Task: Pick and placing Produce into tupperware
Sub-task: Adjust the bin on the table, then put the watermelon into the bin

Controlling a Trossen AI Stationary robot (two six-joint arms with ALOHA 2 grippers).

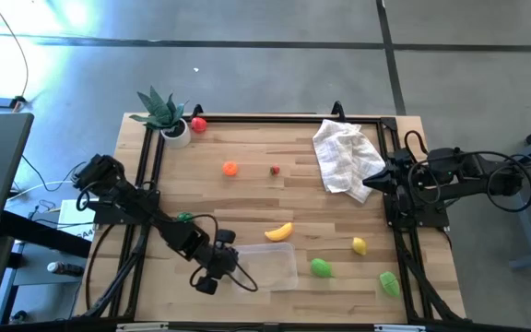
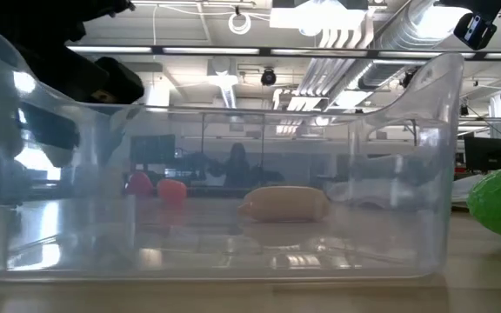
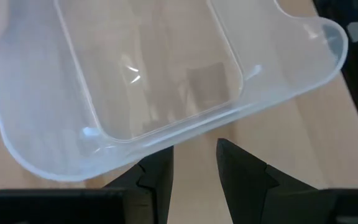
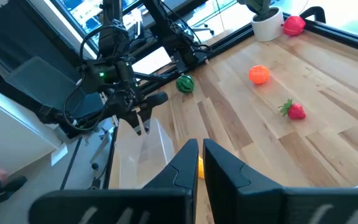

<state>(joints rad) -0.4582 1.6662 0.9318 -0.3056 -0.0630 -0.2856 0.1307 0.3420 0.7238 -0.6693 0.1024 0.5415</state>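
Wooden table [image 1: 256,198], tupperware [image 1: 270,266] at near edge.
Left gripper [image 1: 230,263] part open at its rim; right gripper [image 1: 369,182] jaws together, far right.

Table middle: open wood. Obstacles: cloth [image 1: 347,158] at the far right; plant [image 1: 162,113] in the far left corner; left gripper [image 1: 218,266] just beside the tupperware [image 1: 271,266], near edge.

The banana [image 1: 279,231] lies just behind the tupperware [image 1: 270,266], the lemon [image 1: 359,245] to its right.
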